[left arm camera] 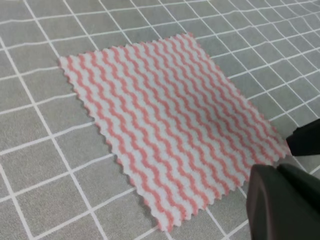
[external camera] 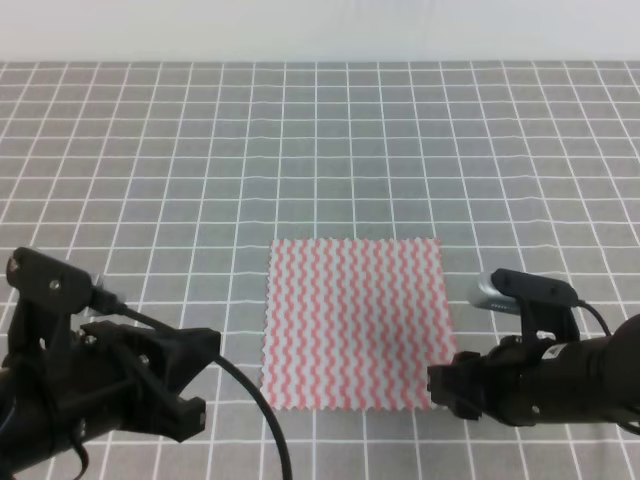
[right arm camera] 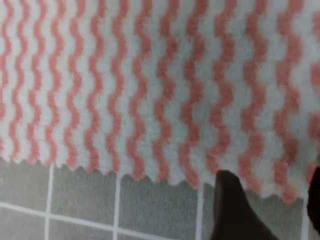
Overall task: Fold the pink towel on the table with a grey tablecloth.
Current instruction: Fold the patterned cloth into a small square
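The pink towel [external camera: 355, 322] lies flat and unfolded on the table with a grey tablecloth [external camera: 320, 150]. My right gripper [external camera: 440, 385] sits low at the towel's near right corner. In the right wrist view it is open [right arm camera: 272, 210], and its dark fingers [right arm camera: 230, 210] straddle the towel's jagged near edge [right arm camera: 150, 170]. My left gripper [external camera: 197, 382] hovers left of the towel's near left corner, apart from it, with its two fingers closed together and nothing between them. In the left wrist view the towel [left arm camera: 170, 125] fills the middle and one left finger [left arm camera: 280, 205] shows at the bottom right.
The gridded grey cloth runs to the far edge, where a pale wall begins [external camera: 320, 30]. A cable [external camera: 255, 410] trails from the left arm across the cloth near the towel's left side. The right gripper's dark tip [left arm camera: 305, 137] shows beside the towel's corner in the left wrist view.
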You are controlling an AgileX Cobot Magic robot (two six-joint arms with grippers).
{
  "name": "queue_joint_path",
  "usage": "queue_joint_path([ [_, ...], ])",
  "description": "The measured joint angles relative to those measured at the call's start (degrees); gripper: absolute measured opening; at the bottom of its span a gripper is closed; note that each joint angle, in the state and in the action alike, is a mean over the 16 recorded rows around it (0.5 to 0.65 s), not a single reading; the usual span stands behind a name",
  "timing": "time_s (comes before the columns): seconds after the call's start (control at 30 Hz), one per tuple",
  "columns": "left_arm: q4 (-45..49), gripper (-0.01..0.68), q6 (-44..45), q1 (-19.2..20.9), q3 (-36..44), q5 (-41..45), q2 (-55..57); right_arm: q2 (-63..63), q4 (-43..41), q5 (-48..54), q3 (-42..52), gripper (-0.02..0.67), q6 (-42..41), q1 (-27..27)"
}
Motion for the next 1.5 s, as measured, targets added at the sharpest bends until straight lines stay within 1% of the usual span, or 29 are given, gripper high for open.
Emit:
queue_joint_path([
  [0.2, 0.00, -0.004, 0.14, 0.00, 0.00, 0.01, 0.00, 0.48, -0.07, -0.59, -0.01, 0.302, 0.00, -0.52],
  [0.73, 0.30, -0.004, 0.33, 0.00, 0.00, 0.26, 0.00, 2.48, 2.10, 1.22, 0.00, 0.301, -0.29, -3.92],
  [1.5, 0.36, -0.003, 1.44, -0.01, 0.00, -0.31, -0.03, 4.69, 3.76, 4.59, -2.07, 0.299, -0.50, -3.98],
])
